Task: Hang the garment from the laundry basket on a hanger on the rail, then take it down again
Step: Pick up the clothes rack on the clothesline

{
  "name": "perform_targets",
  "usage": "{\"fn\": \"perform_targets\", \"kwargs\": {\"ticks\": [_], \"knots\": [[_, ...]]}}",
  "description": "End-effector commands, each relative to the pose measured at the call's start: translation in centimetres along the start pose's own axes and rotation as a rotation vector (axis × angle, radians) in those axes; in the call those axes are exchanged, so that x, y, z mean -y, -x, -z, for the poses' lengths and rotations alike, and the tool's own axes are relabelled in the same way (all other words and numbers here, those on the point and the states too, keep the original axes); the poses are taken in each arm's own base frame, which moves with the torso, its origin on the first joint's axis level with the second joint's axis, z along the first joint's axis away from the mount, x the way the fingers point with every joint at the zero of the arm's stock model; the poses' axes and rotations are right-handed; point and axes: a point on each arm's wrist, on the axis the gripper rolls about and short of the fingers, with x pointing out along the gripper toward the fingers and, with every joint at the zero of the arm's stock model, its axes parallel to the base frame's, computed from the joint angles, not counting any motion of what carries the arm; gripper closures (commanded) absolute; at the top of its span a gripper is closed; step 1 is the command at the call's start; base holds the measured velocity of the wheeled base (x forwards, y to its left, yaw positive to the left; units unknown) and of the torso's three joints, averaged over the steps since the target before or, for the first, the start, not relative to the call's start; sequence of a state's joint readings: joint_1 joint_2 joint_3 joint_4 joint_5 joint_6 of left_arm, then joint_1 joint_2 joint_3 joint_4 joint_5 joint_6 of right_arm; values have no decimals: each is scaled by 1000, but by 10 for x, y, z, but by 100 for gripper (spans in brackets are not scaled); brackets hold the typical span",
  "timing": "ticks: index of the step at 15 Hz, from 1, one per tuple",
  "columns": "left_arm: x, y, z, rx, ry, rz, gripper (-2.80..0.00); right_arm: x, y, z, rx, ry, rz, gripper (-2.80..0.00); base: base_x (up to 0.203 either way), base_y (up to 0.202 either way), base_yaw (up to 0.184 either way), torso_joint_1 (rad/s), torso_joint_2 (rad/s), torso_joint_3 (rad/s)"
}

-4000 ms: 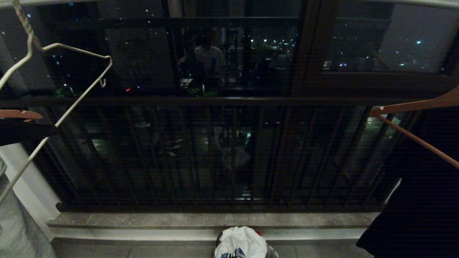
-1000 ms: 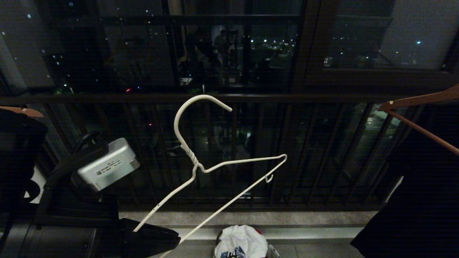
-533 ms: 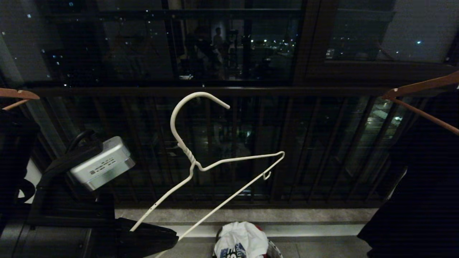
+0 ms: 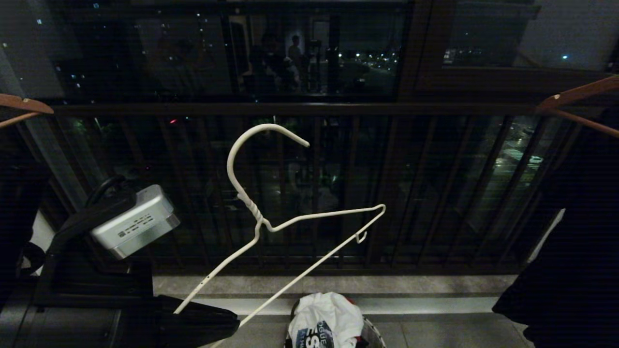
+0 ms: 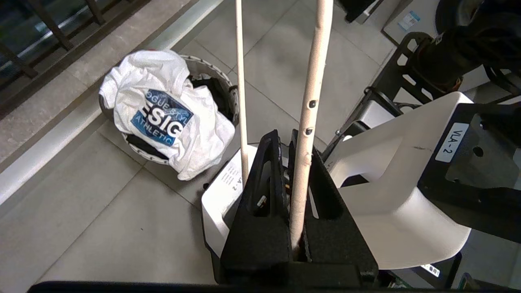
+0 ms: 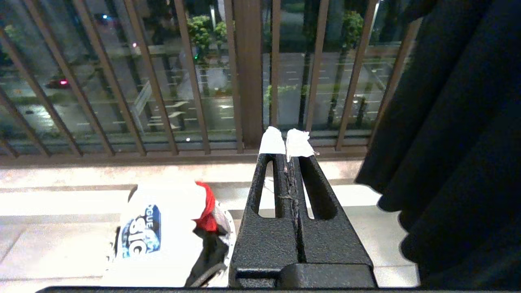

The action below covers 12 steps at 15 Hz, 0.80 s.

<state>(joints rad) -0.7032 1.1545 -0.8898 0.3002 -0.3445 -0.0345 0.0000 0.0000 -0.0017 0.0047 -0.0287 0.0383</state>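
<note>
The white wire hanger (image 4: 254,210) stands tilted in front of me, its hook free in the air. My left gripper (image 4: 232,321) is shut on one shoulder wire (image 5: 309,101), which runs between the fingers (image 5: 285,138). The white garment (image 4: 324,319) with its blue print (image 5: 158,118) lies heaped on the laundry basket (image 5: 207,69) on the floor below. My right gripper (image 6: 285,144) is shut on nothing, low and to the right of the basket (image 6: 226,221). The rail is out of view.
The dark balcony railing (image 4: 309,108) and a stone ledge (image 4: 338,285) close the front. Orange-brown hangers (image 4: 575,94) (image 4: 24,104) hang at both sides, and a black garment (image 4: 570,241) hangs at right. A red cloth (image 6: 205,207) shows in the basket. My base (image 5: 407,183) is beside the basket.
Four seconds ago the hanger hung on the rail at upper left; now my left gripper holds it off the rail. Over the last second the whole view sank, showing more of the basket.
</note>
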Motion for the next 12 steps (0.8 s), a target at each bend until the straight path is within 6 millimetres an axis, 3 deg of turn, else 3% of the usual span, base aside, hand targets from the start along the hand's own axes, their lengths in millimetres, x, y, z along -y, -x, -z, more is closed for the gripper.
{"fn": "perform_targets", "kwargs": {"ticks": [1, 12], "knots": [[0, 0, 1, -4, 0, 1, 0, 0, 0, 0, -2, 0, 0, 0, 0, 0, 0, -212, 494, 273], [0, 1, 2, -1, 0, 2, 0, 0, 0, 0, -2, 0, 0, 0, 0, 0, 0, -223, 533, 306]]}}
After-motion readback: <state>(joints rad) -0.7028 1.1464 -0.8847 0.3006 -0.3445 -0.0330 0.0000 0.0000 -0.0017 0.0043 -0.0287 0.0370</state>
